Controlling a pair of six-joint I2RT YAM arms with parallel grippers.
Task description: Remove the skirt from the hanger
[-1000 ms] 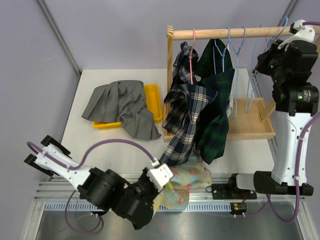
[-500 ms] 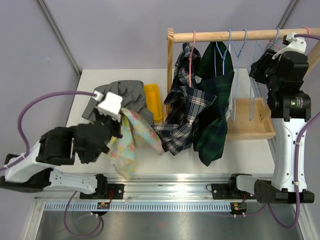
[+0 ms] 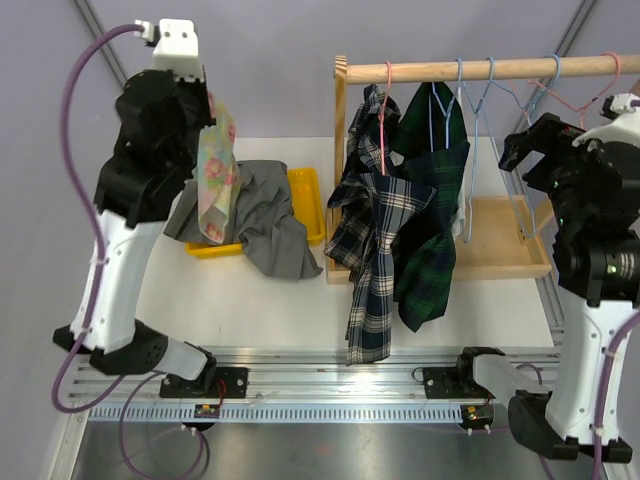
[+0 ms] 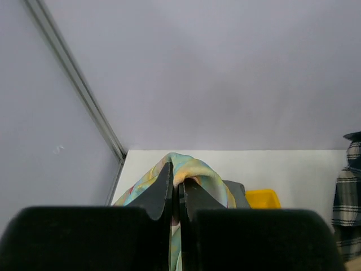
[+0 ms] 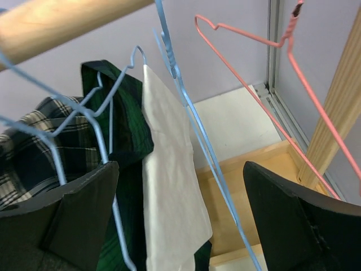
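The left gripper (image 4: pixel 176 186) pinches the skirt (image 3: pixel 217 170), hanging straight down at upper left over the grey pile (image 3: pixel 262 215); the right gripper (image 3: pixel 527 145) gapes empty.

Pastel floral skirt (image 3: pixel 216 170) dangles limp and bunched, held high; its top fold pinched in the closed left tool (image 4: pixel 176 183)

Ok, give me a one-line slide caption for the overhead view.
Left end effector holds a floral skirt aloft; plaid skirts hang on the wooden rack.
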